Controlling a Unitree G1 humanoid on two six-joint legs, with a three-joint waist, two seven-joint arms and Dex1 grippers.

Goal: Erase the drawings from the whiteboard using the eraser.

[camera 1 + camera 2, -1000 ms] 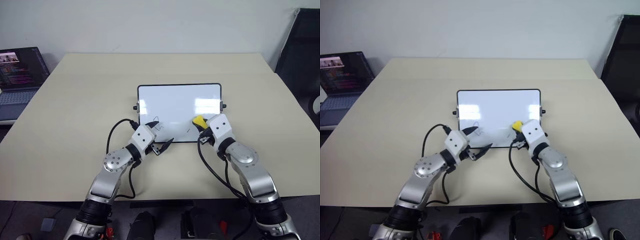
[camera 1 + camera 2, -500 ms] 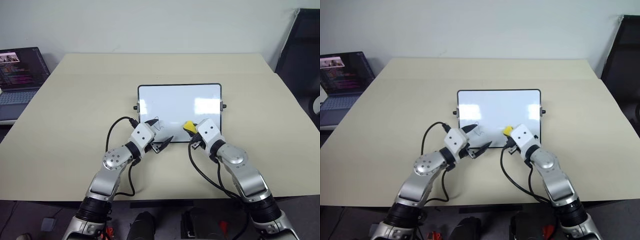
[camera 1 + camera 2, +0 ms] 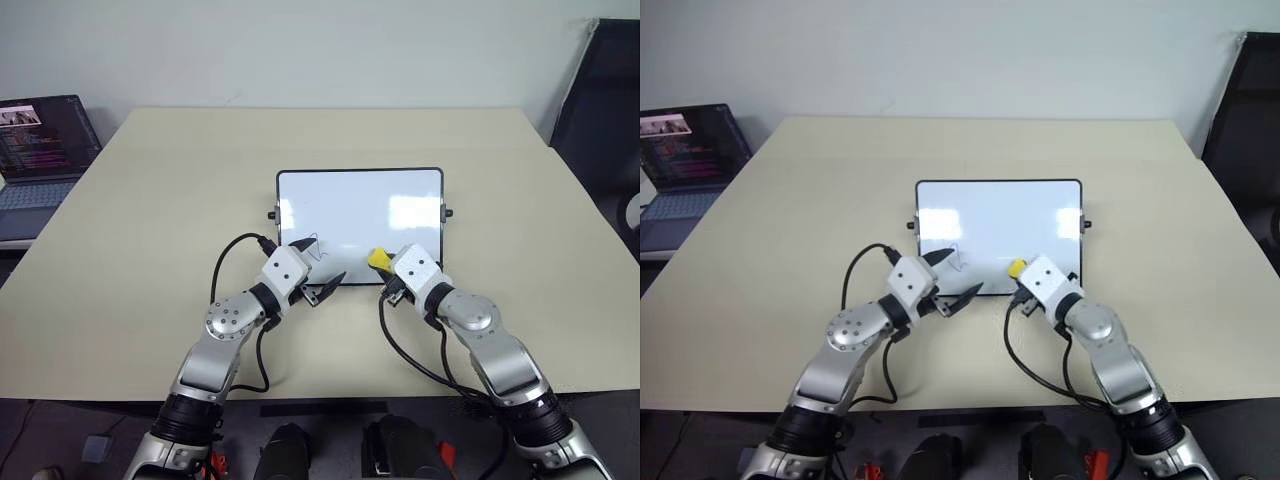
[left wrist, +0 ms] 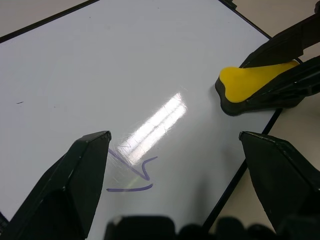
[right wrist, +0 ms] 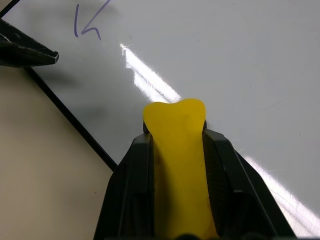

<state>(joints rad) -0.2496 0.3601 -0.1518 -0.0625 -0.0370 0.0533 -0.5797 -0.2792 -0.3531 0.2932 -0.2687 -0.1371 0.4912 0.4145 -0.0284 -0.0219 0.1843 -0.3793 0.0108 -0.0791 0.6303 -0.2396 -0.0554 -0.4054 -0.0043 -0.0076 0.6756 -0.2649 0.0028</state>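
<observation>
The whiteboard (image 3: 360,225) lies flat mid-surface (image 3: 150,230). Right pincer (image 3: 381,262) pinches the yellow eraser (image 3: 378,258) over the whiteboard's near edge. Left pincer (image 3: 318,268) stands spread at the near-left corner, straddling a thin blue squiggle (image 4: 131,180). No legible writing on the whiteboard.

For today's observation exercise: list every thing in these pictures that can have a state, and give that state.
whiteboard: flat on the table, partly erased
drawing: one squiggle left, near the left gripper
eraser: clamped, over the board's near edge
right gripper: shut on the eraser
left gripper: open, empty
laptop: open, screen lit
</observation>
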